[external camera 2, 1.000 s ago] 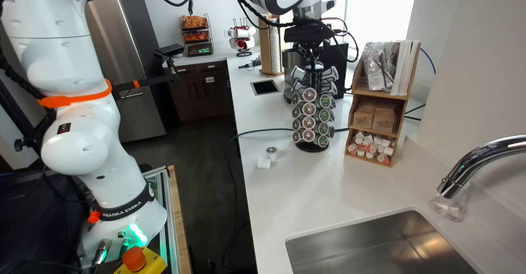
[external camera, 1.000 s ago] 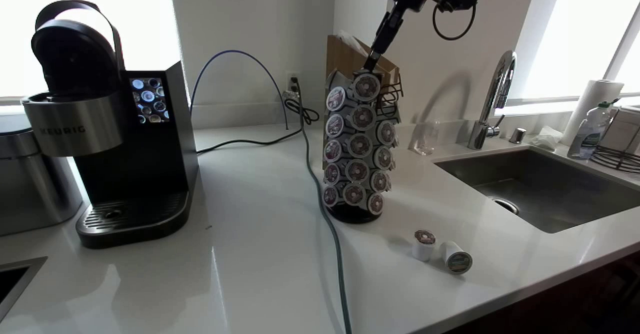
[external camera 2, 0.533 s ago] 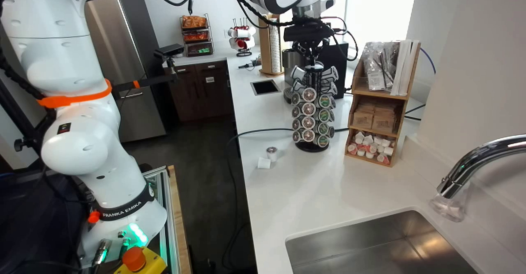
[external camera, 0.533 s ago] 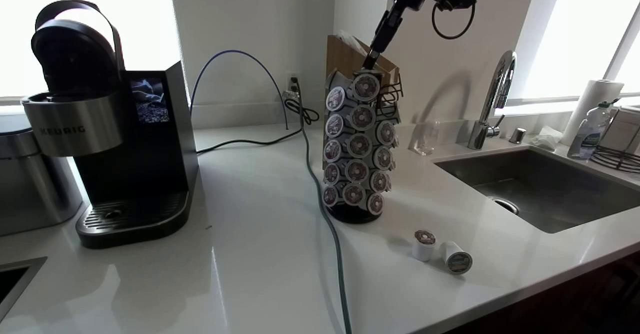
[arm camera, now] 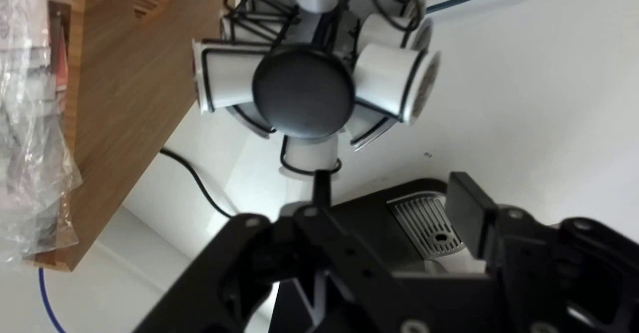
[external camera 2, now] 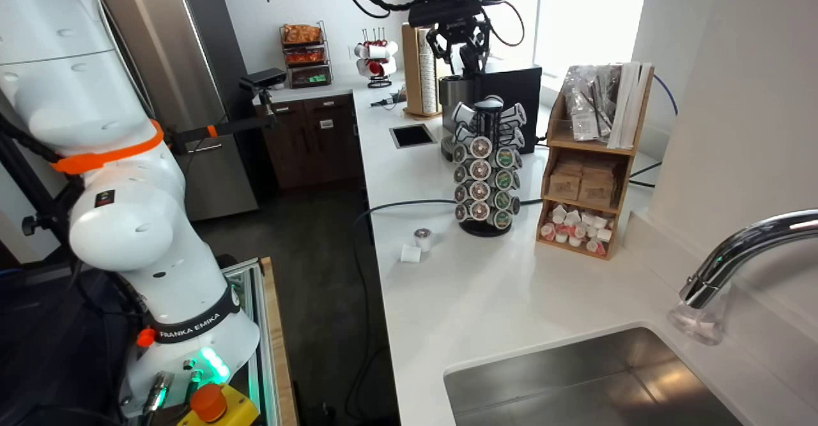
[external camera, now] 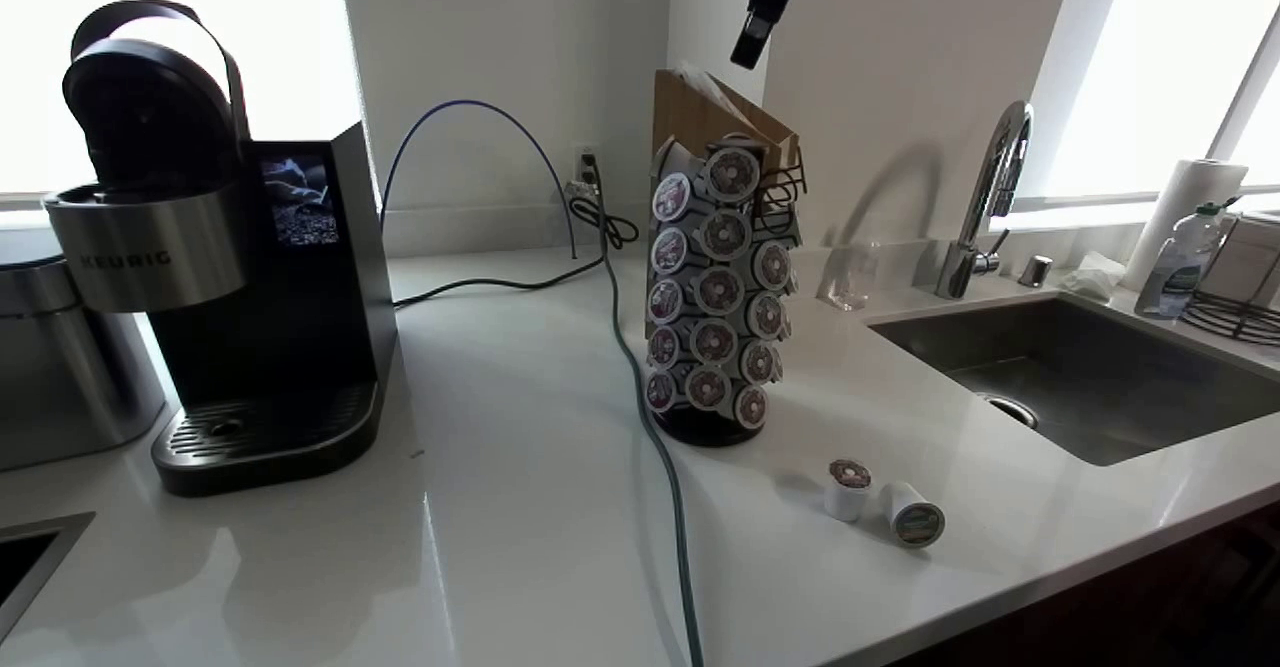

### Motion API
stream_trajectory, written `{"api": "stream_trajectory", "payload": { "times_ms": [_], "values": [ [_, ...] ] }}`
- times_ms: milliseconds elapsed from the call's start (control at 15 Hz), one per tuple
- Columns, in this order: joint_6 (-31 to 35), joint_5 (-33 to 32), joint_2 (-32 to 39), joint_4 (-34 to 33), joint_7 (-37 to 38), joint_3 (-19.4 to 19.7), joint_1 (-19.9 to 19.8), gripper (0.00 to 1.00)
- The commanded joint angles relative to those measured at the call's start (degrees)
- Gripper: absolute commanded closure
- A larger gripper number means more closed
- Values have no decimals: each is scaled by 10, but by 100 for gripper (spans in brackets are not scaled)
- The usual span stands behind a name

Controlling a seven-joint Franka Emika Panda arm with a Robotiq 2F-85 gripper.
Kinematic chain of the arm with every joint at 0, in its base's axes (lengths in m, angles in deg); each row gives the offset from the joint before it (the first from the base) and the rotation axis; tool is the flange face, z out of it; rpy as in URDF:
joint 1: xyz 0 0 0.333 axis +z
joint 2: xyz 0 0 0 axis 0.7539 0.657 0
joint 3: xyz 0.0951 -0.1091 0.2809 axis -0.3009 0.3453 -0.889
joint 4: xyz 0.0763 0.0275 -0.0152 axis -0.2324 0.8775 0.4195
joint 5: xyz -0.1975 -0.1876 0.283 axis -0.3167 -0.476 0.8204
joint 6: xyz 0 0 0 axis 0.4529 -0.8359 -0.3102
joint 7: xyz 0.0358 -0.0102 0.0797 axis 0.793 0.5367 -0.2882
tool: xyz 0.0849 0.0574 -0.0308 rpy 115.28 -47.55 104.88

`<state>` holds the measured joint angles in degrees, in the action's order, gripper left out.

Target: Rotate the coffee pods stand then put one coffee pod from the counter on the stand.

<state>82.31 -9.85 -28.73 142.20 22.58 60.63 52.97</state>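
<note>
The Robotiq gripper (arm camera: 392, 195), spread and empty, hangs above the wire pod carousel (arm camera: 303, 92), turning presumably done; next it must reach the upright coffee pod (external camera: 847, 492), lower right in an exterior view.

1. In an exterior view, the coffee pods stand (external camera: 715, 292) is on the bench (external camera: 520, 437), right of the coffee maker (external camera: 290, 307), left of the sink (external camera: 1090, 367).
2. Before it, to the right, the coffee pod (external camera: 847, 495) stands upright.
3. Just right of that, a 2nd pod (external camera: 912, 515) lies on its side.
4. Behind the stand: an organiser (external camera: 688, 112).
5. Above the stand, apart from it: the fingers (external camera: 757, 32).
</note>
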Motion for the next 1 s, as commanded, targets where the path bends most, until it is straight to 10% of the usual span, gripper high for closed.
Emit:
{"api": "stream_trajectory", "payload": {
  "times_ms": [0, 400, 933],
  "values": [
    [-118, -36, -60, 24, 116, -7, 14, 7],
    [-219, 5, -156, 105, 255, -9, 27, 0],
    [-190, -53, -286, 300, 413, -16, 3, 0]
  ]
}}
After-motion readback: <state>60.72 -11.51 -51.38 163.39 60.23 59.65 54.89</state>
